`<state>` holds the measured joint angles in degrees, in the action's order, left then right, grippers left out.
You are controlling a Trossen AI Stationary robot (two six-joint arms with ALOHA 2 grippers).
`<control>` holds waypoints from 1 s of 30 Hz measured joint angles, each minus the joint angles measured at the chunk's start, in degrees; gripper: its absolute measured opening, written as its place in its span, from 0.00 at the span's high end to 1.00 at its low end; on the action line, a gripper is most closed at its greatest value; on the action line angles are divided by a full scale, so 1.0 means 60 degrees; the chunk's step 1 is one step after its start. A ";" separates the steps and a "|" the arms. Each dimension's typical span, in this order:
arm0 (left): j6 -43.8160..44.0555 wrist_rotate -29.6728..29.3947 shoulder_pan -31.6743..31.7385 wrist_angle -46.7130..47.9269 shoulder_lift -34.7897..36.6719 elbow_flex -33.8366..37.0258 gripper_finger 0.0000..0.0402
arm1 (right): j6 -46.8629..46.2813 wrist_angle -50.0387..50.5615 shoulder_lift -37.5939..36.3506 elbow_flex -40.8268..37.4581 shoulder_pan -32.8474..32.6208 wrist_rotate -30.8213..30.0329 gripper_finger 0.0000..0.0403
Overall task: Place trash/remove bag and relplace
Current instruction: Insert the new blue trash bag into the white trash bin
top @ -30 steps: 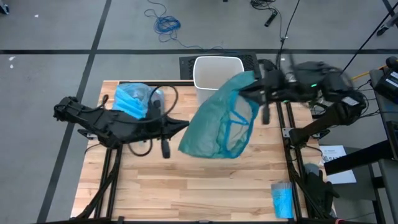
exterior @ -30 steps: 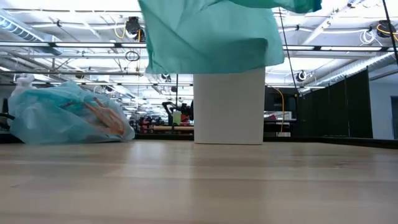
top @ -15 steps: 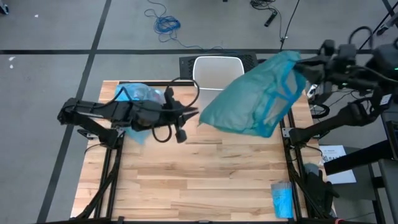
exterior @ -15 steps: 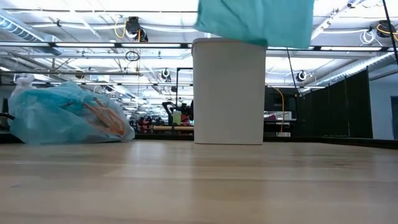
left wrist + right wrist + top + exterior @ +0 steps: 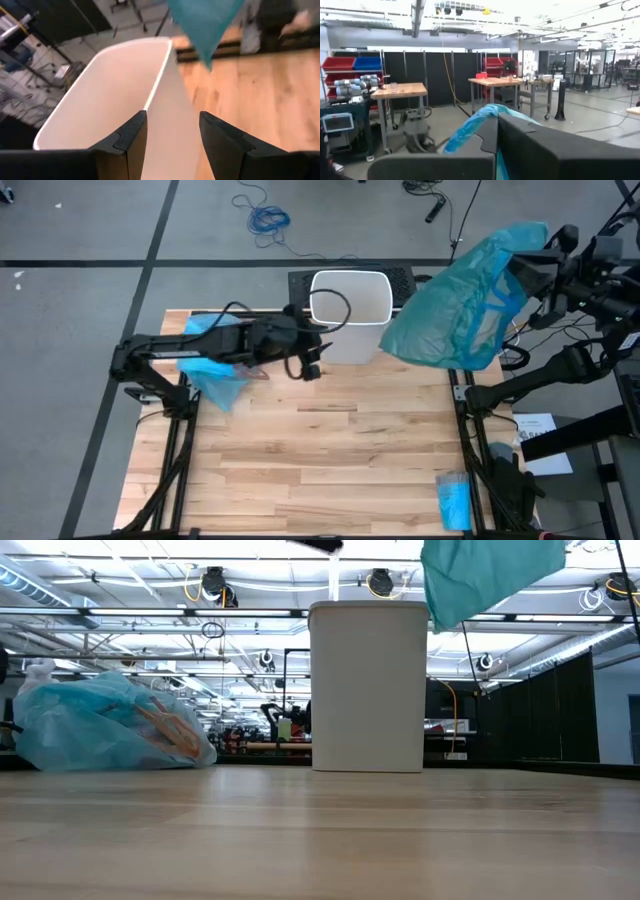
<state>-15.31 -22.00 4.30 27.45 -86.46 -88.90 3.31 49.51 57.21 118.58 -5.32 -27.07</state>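
Note:
The white bin (image 5: 350, 305) stands at the table's far edge, its top showing no liner. My left gripper (image 5: 172, 137) is open just above the bin's near rim (image 5: 150, 105), one finger on either side of the wall, touching nothing; from above it (image 5: 312, 363) shows at the bin's front left. My right gripper (image 5: 497, 132) is shut on the darker teal-green bag (image 5: 460, 295), high past the table's far right corner. The light-blue bag (image 5: 105, 730) lies on the table at the far left, with brown trash (image 5: 165, 730) showing through it. My right gripper pinches a bunched upper part of the teal-green bag (image 5: 470, 127) between its shut fingers, which point about level toward the table's left. The bag (image 5: 490, 575) hangs slack below and beside the fingers, lifted clear of the table and of the bin.
A small bright-blue roll (image 5: 453, 500) lies at the table's near right corner. The left arm (image 5: 190, 350) stretches across the light-blue bag. The table's bare wood (image 5: 320, 450) spreads in front of the bin. Cables lie on the floor behind.
My right gripper has swung up and toward the table's right edge, carrying the teal-green bag from in front of the bin to beyond the far right corner. My left gripper has moved toward the far edge and right, up to the bin's rim.

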 joint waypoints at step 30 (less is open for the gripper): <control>-0.1559 0.3382 0.2655 0.3820 -0.3121 -0.4019 0.58 | -0.0710 0.1131 0.0103 -0.0004 -0.0004 0.0022 1.00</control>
<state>-24.67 -1.71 20.23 50.37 -105.18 -113.01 -0.95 56.29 57.82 118.56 -5.34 -26.94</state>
